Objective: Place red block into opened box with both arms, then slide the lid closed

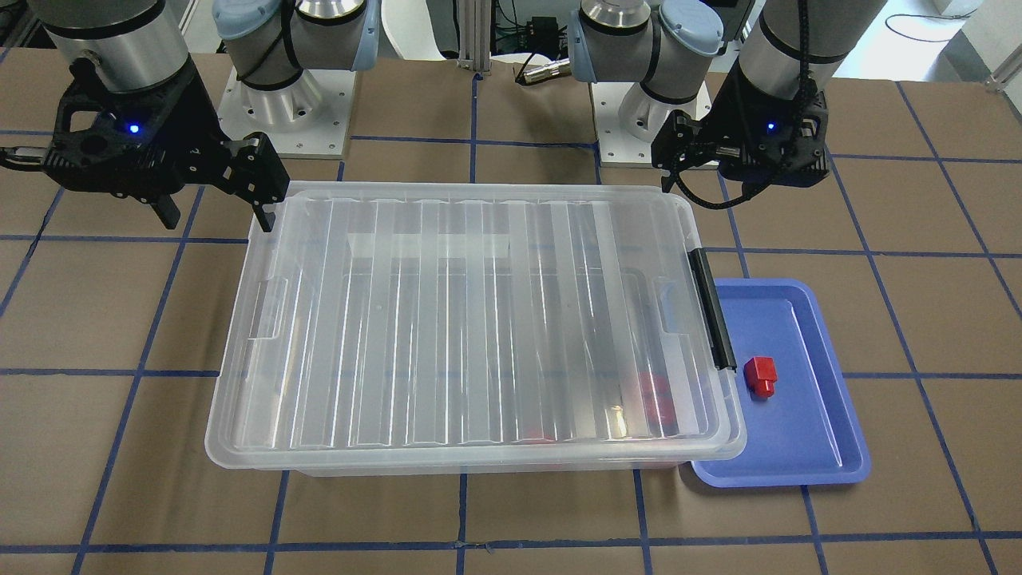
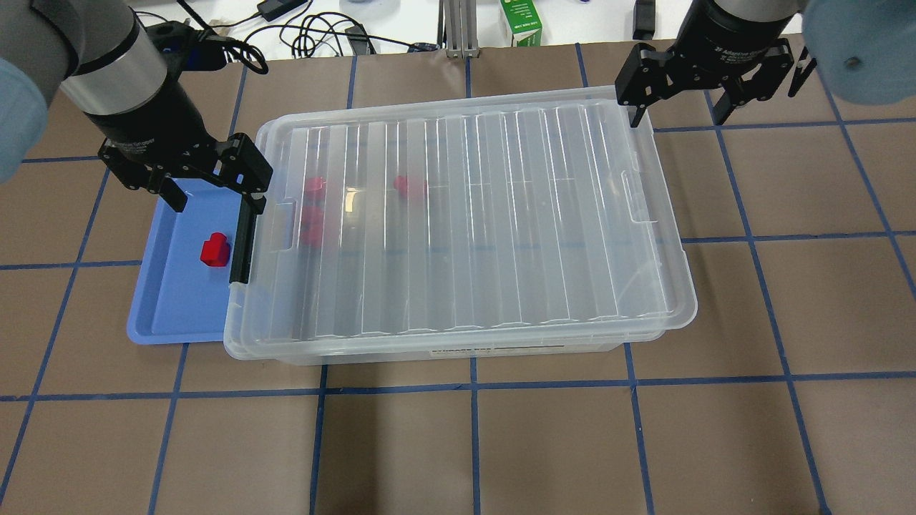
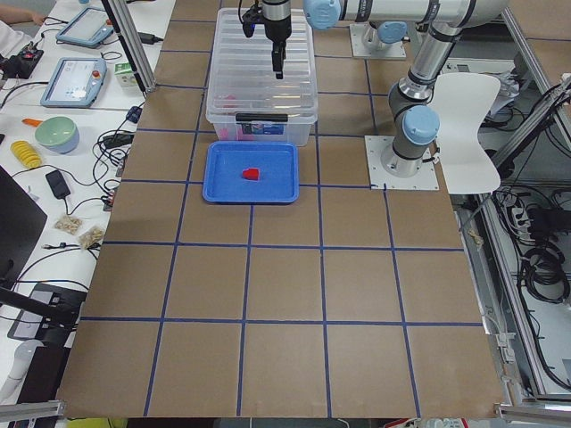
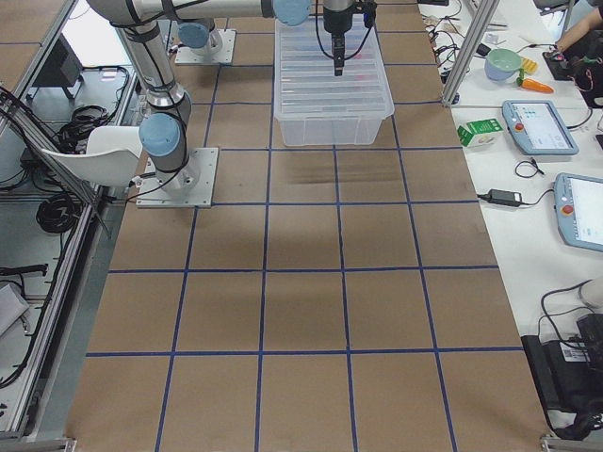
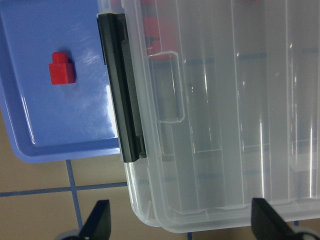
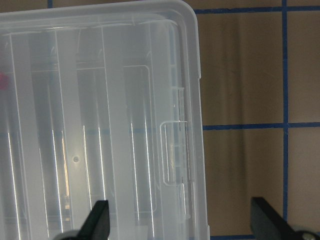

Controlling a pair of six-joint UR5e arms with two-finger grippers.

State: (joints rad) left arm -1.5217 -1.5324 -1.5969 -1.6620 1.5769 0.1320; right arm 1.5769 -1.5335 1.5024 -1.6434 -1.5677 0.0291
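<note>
The clear box [image 2: 458, 352] stands mid-table with the ribbed lid [image 2: 465, 214] lying flat over its whole top. Through the lid, red blocks [image 2: 410, 186] show blurred inside, toward the black latch bar [image 2: 242, 243]. One more red block [image 2: 214, 249] lies on the blue tray [image 2: 172, 307] beside that end; it also shows in the left wrist view [image 5: 61, 68]. My left gripper [image 2: 212, 197] hangs open above the tray and the latch end, holding nothing. My right gripper [image 2: 680, 109] is open and empty above the box's far corner at the opposite end.
The blue tray [image 1: 798, 447] touches the box's latch end. Both arm bases [image 1: 283, 96] stand on the table behind the box. A green carton [image 2: 522, 21] and cables lie past the table's edge opposite the arm bases. Brown table with blue tape lines surrounds the box.
</note>
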